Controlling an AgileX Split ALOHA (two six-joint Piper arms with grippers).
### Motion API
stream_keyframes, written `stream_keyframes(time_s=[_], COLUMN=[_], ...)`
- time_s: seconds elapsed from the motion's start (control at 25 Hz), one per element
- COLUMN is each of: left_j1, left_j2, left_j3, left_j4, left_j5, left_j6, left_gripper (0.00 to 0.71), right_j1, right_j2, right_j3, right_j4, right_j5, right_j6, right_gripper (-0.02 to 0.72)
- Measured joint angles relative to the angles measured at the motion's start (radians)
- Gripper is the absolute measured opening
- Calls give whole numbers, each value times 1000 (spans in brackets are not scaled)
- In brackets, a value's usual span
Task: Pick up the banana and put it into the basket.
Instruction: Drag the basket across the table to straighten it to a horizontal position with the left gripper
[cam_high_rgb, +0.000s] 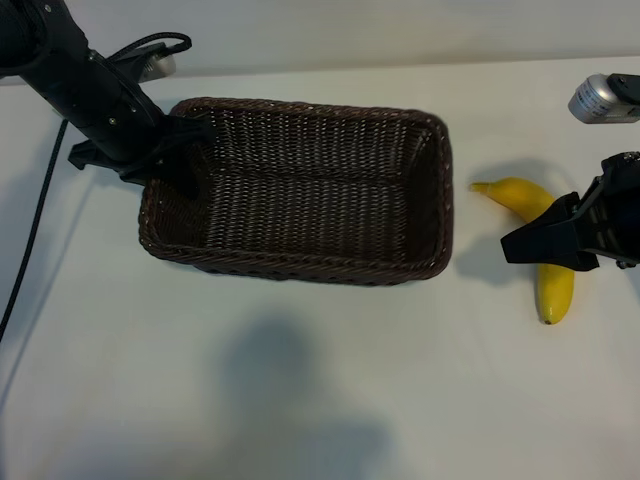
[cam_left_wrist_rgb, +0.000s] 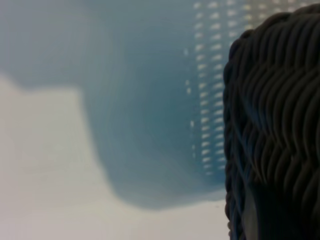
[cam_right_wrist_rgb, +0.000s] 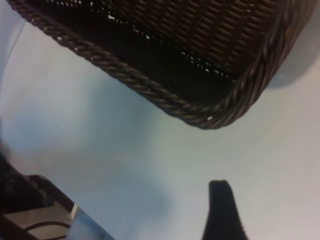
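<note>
Bright overhead light is washing out the white counter (cam_high_rgb: 320, 400), where a broad soft shadow is pooling in front of the basket (cam_high_rgb: 300, 262). Close-up wicker is blurring in the left wrist view, and a bluish cast is tinting both wrist views.

1. The right claw (cam_high_rgb: 530, 243) covers the middle of the banana (cam_high_rgb: 520, 194) near the counter's (cam_high_rgb: 300, 380) right edge; only the banana's two ends show.
2. The right arm is cut off by the exterior view's right edge.
3. The left claw's (cam_high_rgb: 185, 150) tips are hidden at the basket's (cam_high_rgb: 300, 262) left end wall.
4. In the left wrist view the basket weave (cam_left_wrist_rgb: 275, 125) is blurred and cut off.
</note>
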Motion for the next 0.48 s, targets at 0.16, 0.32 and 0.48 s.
stream_keyframes(time_s=[0.16,0.32,0.48], left_j1=[0,0,0], left_j2=[0,0,0], left_j3=[0,0,0], left_j4=[9,9,11], left_j5=[-15,-19,-20], left_j6=[-9,-11,-11], left_gripper=[157,157,157], right_j1=[0,0,0], right_j2=[0,0,0], right_j3=[0,0,0], right_j4=[0,0,0], right_j5=[0,0,0], right_j6=[0,0,0], right_gripper=[471,471,471])
